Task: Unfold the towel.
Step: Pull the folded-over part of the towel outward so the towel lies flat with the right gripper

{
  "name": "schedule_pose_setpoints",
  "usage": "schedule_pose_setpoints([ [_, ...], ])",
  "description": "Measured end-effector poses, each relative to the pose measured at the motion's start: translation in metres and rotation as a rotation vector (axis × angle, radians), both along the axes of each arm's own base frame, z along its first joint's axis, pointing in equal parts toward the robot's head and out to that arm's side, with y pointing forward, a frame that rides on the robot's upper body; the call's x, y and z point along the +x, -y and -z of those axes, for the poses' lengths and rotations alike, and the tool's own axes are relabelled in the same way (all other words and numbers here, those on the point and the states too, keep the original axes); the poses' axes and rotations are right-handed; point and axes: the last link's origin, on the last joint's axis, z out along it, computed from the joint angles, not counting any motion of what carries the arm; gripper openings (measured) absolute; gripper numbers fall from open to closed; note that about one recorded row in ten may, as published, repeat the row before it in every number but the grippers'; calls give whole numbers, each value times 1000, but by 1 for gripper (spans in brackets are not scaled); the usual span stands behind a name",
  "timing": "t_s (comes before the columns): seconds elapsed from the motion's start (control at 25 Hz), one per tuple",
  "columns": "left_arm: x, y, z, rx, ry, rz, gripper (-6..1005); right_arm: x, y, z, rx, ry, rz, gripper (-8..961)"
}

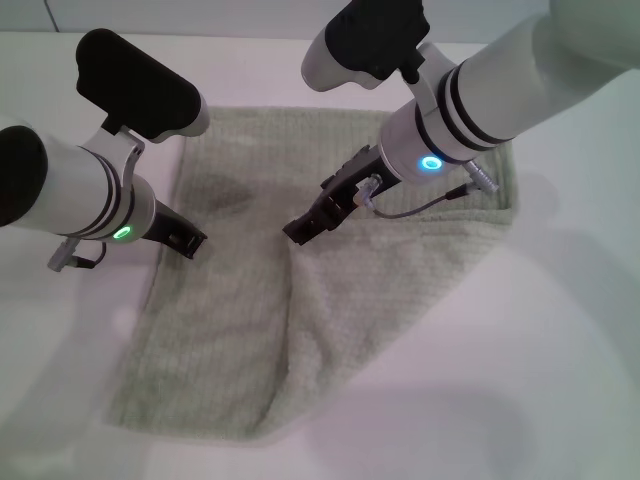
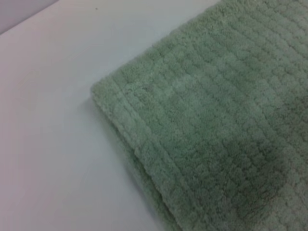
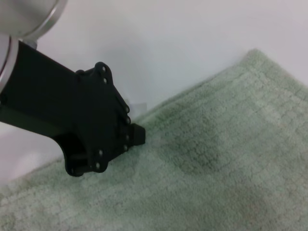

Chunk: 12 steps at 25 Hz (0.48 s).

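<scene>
The pale green towel (image 1: 240,300) lies on the white table, with its right part folded over as a second layer (image 1: 400,270). My right gripper (image 1: 300,228) is low over the towel's middle, shut on the corner of that folded layer, which rises slightly toward it. My left gripper (image 1: 188,241) sits at the towel's left edge, touching or just above it; it also shows in the right wrist view (image 3: 132,134) at the towel's hem. The left wrist view shows a doubled towel corner (image 2: 103,94) lying flat on the table.
The white table (image 1: 540,380) surrounds the towel on all sides. The towel's near edge (image 1: 200,425) lies close to the table's front. Both arms reach over the towel's far half.
</scene>
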Motion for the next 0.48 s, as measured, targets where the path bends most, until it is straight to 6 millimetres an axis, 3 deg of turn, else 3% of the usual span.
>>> schedule_pose_setpoints([
  [0.48,-1,0,0,-2,-2,-3,-1,-2,8,16,-24,4,-26,826],
])
